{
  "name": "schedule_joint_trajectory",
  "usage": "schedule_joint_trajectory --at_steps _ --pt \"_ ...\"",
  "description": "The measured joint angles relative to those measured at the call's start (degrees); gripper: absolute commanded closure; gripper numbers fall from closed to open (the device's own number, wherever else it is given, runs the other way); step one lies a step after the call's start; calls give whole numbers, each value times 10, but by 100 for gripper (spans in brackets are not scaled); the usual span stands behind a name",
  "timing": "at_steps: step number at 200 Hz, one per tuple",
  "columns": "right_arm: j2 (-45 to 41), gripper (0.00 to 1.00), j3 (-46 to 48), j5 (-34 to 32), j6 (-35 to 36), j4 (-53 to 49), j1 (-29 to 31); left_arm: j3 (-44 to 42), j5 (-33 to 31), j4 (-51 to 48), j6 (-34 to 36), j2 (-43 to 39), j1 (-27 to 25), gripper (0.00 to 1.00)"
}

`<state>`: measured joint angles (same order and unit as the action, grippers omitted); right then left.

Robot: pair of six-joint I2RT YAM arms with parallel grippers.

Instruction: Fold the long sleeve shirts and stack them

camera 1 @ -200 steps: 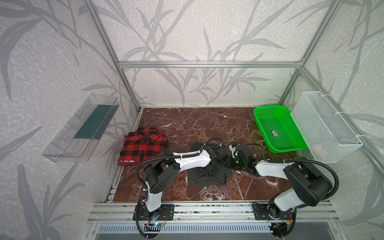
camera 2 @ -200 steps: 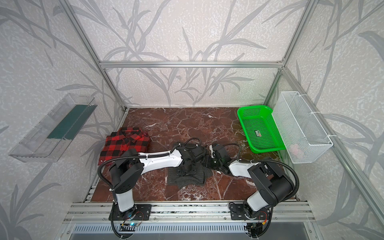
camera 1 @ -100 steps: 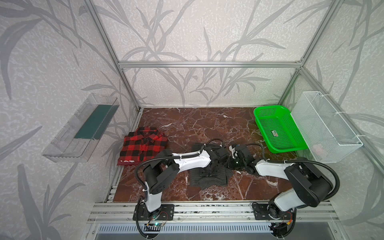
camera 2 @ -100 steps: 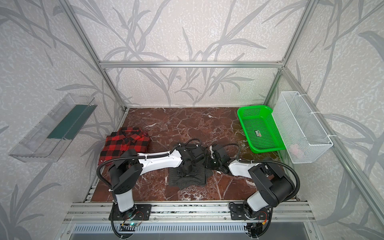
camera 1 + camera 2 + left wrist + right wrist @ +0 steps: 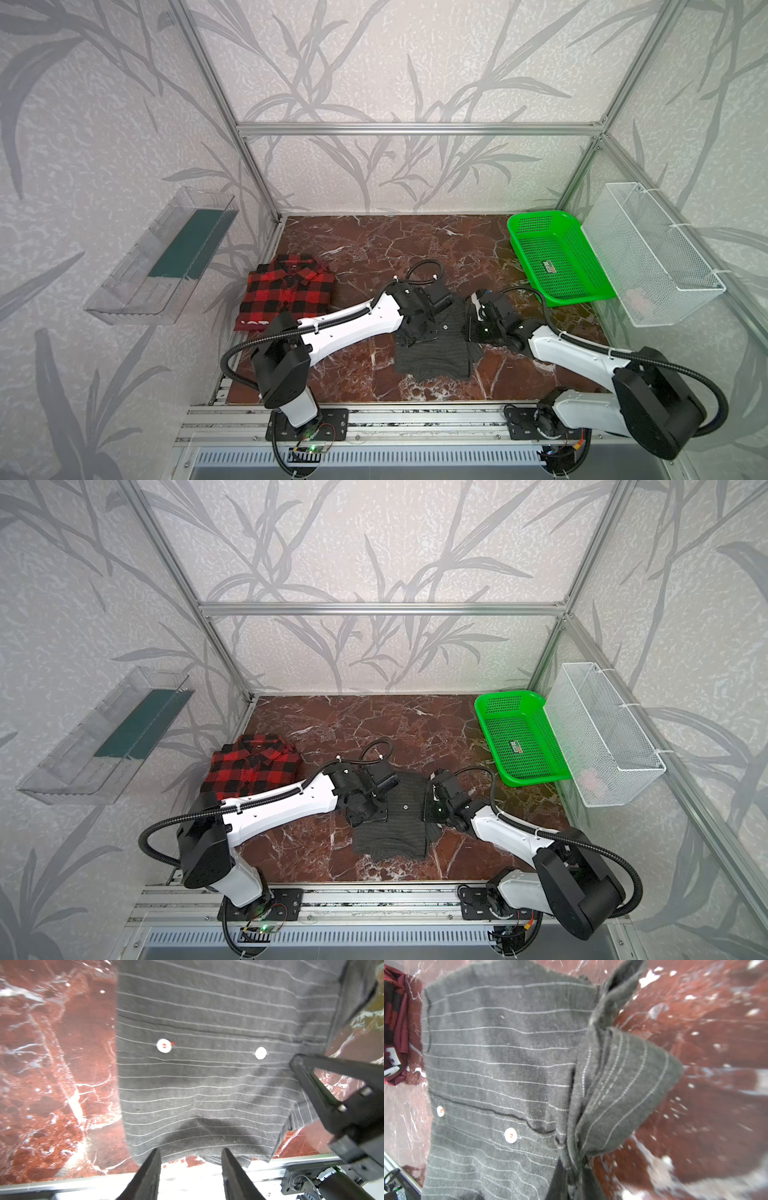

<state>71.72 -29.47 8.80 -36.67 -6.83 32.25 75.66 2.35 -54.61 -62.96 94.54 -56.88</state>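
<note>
Fabric bunches into a raised, creased flap where the right gripper (image 5: 470, 330) pinches the nearest edge of the charcoal pinstriped shirt (image 5: 440, 349), jaws closed tight on it. The rest of the shirt lies flat and matte between both grippers, with two white buttons (image 5: 164, 1045) ahead of the left gripper (image 5: 191, 1150). That gripper's tapered black fingers stand half parted and hold nothing. The red-and-black plaid shirt (image 5: 286, 291) lies folded well to its outer side. Bare veined marble-patterned tabletop (image 5: 374, 249) surrounds the hem.
</note>
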Motion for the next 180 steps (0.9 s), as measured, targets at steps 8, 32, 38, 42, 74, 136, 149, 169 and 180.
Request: schedule_joint_trajectory --at_steps 8,32,38,42,74,136,149,169,180 --pt "-9 100 0 -1 3 -4 0 0 0 -1 0 2 1 51" --pt "-22 100 -9 -4 12 -37 0 -1 1 -3 0 6 2 51" --pt "-27 100 -12 -7 14 -47 -1 -1 1 -2 0 6 2 52" --pt "-31 100 -15 -10 15 -56 -1 -1 1 -2 0 6 2 52" --pt "-91 100 -46 -50 36 -130 -4 -1 -2 -3 0 5 4 52" --pt "-168 100 -157 -140 97 -285 -31 -16 -8 -3 0 -36 18 51" --pt "-175 100 -176 -164 114 -315 -39 -23 -9 2 0 -49 23 51" --pt "-177 100 -203 -200 137 -357 -55 -42 -7 15 4 -72 31 51" --pt "-176 100 -215 -213 147 -376 -62 -53 -7 21 5 -85 37 51"
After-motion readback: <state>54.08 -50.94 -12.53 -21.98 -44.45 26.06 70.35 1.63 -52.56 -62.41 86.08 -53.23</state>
